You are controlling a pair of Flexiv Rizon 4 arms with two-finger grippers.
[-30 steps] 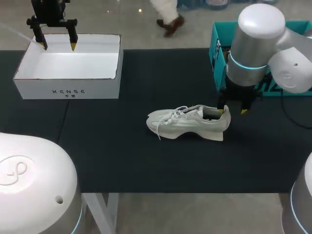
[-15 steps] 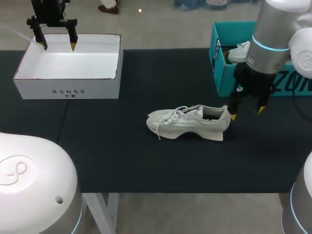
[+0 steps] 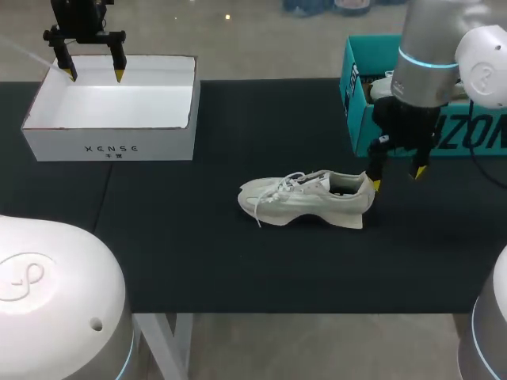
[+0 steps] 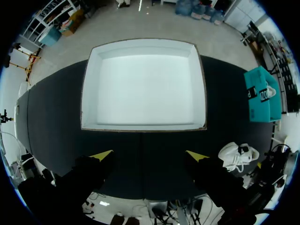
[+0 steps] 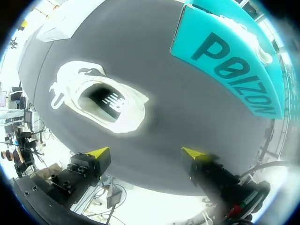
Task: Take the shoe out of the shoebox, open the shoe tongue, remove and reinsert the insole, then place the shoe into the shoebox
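While the white lace-up sneaker [image 3: 305, 199] stands on its sole mid-table on the black table mat [image 3: 238, 269], toe to 9 o'clock, the right gripper [image 3: 395, 178] hangs just off its heel at 3 o'clock, fingers apart, holding nothing. Left gripper [image 3: 95, 75], likewise spread and empty, hovers over the far rim of the open white cardboard shoebox [image 3: 111, 146] at 10 o'clock.

Risk: one right finger looks almost against the heel. A descent from there could shove the shoe or pinch the collar instead of the tongue. Loose laces may snag.

Count: two shoeboxes, the white one and a teal cardboard shoebox [image 3: 360, 134] at 2 o'clock. Two shoes, with the second white shoe [image 3: 382, 85] inside the teal box. Two grippers.
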